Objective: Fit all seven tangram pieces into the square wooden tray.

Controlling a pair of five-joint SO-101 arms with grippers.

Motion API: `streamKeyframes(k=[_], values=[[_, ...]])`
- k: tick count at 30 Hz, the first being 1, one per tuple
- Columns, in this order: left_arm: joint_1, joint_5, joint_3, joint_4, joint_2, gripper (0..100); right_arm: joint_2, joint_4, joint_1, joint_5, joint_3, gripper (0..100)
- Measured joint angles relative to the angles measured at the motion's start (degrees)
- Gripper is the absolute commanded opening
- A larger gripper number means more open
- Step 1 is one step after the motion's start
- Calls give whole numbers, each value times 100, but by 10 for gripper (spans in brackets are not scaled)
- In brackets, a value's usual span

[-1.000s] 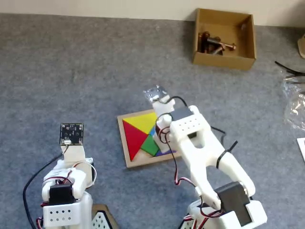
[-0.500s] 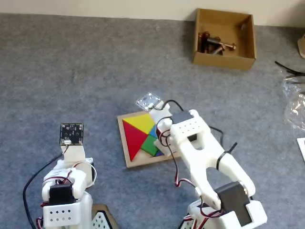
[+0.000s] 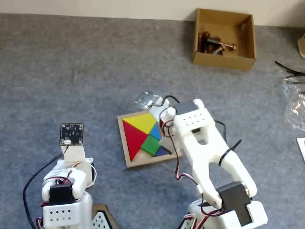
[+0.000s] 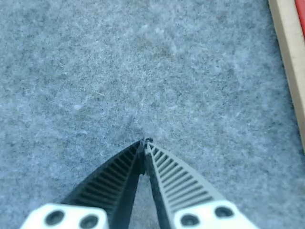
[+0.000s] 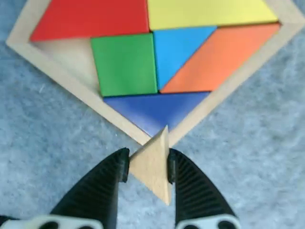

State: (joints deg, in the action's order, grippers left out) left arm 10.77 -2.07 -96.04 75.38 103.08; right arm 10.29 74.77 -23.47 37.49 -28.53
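The square wooden tray (image 3: 122, 143) lies on the grey carpet between the two arms. It holds red (image 5: 95, 19), yellow (image 5: 205, 12), light blue (image 5: 176, 52), orange (image 5: 224, 62), green (image 5: 125, 64) and dark blue (image 5: 152, 107) pieces. A bare triangular slot (image 5: 71, 57) lies beside the green square. My right gripper (image 5: 147, 153) is shut on a plain wooden triangle (image 5: 152, 171), just outside the tray corner by the dark blue piece. My left gripper (image 4: 144, 141) is shut on nothing, over carpet, with the tray's rim (image 4: 286, 57) off to one side.
A cardboard box (image 3: 224, 38) with small parts stands at the back right. A clear plastic bag (image 3: 296, 105) and dark cables lie at the right edge. The right arm (image 3: 195, 129) hangs over the tray's right side; the left arm (image 3: 66, 181) sits at the front left.
The right arm has shifted right and back off the tray, uncovering the green and dark blue pieces. The left arm has not moved.
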Motion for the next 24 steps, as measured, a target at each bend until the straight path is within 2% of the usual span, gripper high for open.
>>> streamKeyframes(k=[6, 10, 15, 24], values=[[0, 0, 0, 0, 0, 5, 0, 844, 571, 949, 642, 11], [0, 0, 0, 0, 0, 5, 0, 1204, 853, 2092, 677, 11], [0, 0, 0, 0, 0, 5, 0, 1451, 870, 3349, 677, 11], [0, 0, 0, 0, 0, 5, 0, 1503, 879, 4360, 185, 11]])
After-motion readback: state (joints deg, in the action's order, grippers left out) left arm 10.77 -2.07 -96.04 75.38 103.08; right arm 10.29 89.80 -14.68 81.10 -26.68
